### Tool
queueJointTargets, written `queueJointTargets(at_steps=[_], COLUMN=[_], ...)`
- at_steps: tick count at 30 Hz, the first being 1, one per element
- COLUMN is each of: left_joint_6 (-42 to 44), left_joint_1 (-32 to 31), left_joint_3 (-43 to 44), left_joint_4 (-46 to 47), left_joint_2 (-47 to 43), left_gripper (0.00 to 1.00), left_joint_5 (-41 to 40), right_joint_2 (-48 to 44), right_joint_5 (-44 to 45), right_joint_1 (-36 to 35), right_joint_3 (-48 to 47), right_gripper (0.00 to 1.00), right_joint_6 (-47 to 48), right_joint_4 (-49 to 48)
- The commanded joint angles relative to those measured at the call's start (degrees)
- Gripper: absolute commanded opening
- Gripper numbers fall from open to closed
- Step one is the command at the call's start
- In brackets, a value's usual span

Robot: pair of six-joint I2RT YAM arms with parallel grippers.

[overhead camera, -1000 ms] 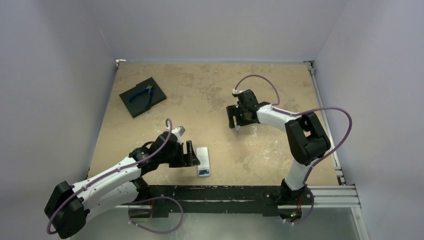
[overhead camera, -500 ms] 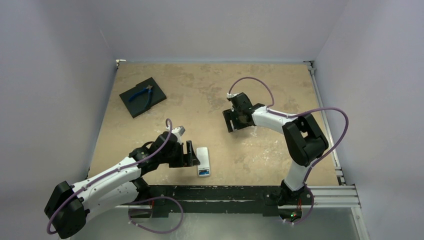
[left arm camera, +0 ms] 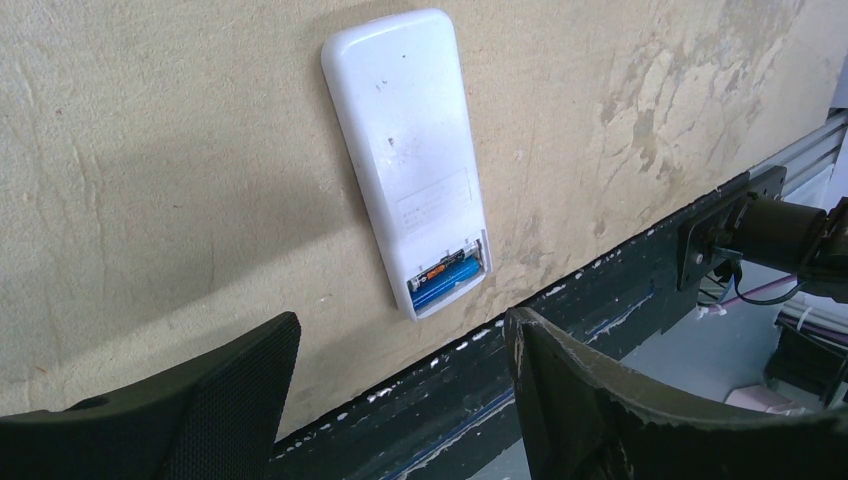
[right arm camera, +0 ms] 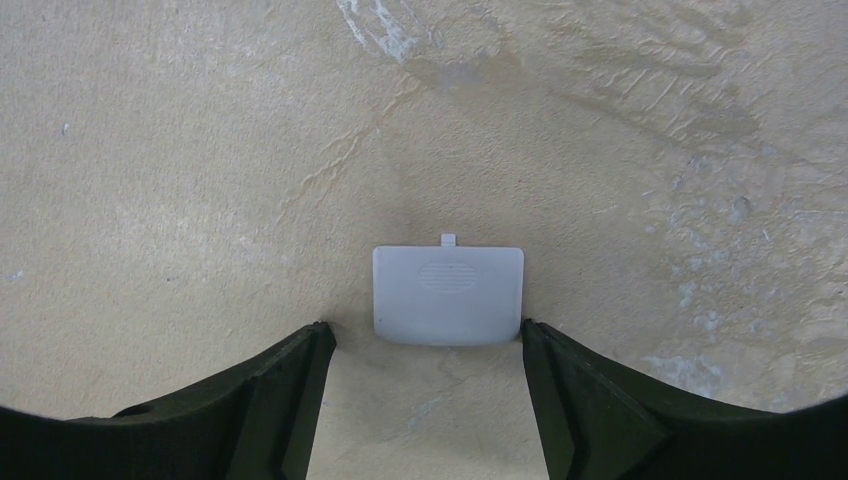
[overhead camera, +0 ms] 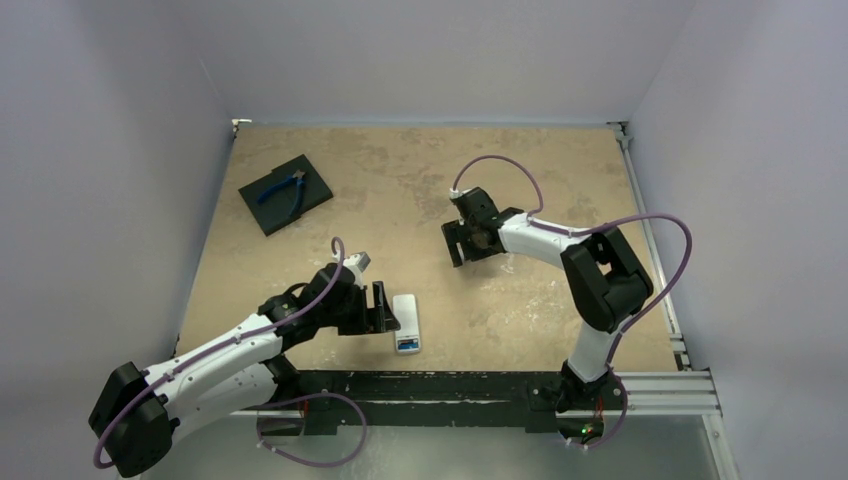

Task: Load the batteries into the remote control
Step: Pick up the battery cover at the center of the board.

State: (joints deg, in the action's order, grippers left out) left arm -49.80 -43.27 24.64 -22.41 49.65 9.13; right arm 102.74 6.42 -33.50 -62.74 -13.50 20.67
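Black is the square pad (overhead camera: 286, 194) at the far left of the tan table (overhead camera: 400, 160), and on it lie the blue-handled pliers (overhead camera: 283, 190), well apart from both arms. Moving right, you find your left gripper (overhead camera: 385, 308) low over the near part of the table, its jaws spread wide and holding nothing; in the left wrist view the two dark fingers (left arm camera: 230, 385) frame the bottom of the picture with bare table and the black front rail between them. Just beside that gripper, on its right, the remote control (overhead camera: 407, 323) lies flat with its plain white back up (the buttons are hidden underneath). Its battery compartment, at the end nearest the table's front edge, stands uncovered, and a blue battery (left arm camera: 447, 278) sits inside it, with a touch of orange showing next to it. Further right, past the middle of the table, your right gripper (overhead camera: 462, 243) points down at the surface with its jaws parted. The right wrist view shows a small pale grey battery cover (right arm camera: 448, 295) lying flat on the table between the fingertips (right arm camera: 300, 370); the right tip sits just at the cover's edge, the left one a little off it, and you cannot tell whether either touches.
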Motion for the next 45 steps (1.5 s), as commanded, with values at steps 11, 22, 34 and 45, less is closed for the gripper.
queueJointTargets(at_steps=[11,22,34,45], left_joint_6=[1.40,1.46,1.46,2.39], left_joint_1=[-0.18,-0.16,-0.22,-0.09], left_joint_3=[0.85,0.85,1.07,4.28], left_joint_4=[0.00,0.14,0.07,-0.90], left_joint_2=[-0.01,0.36,0.35,1.83], left_gripper=[0.74,0.74,0.74,0.74], left_joint_5=[-0.47,-0.51,-0.67,-2.97], right_joint_2=[3.07,3.52,1.56,-6.14], right_joint_5=[1.38,1.93,1.15,1.66], right_joint_1=[0.21,0.37,0.42,-0.14], right_joint_3=[-1.47,-1.50,-1.03,3.36], right_gripper=[0.74,0.66,0.45,0.41], right_joint_6=[-2.99,-2.85,-3.19,-4.15], right_joint_4=[-0.35,-0.26,0.01,-0.37])
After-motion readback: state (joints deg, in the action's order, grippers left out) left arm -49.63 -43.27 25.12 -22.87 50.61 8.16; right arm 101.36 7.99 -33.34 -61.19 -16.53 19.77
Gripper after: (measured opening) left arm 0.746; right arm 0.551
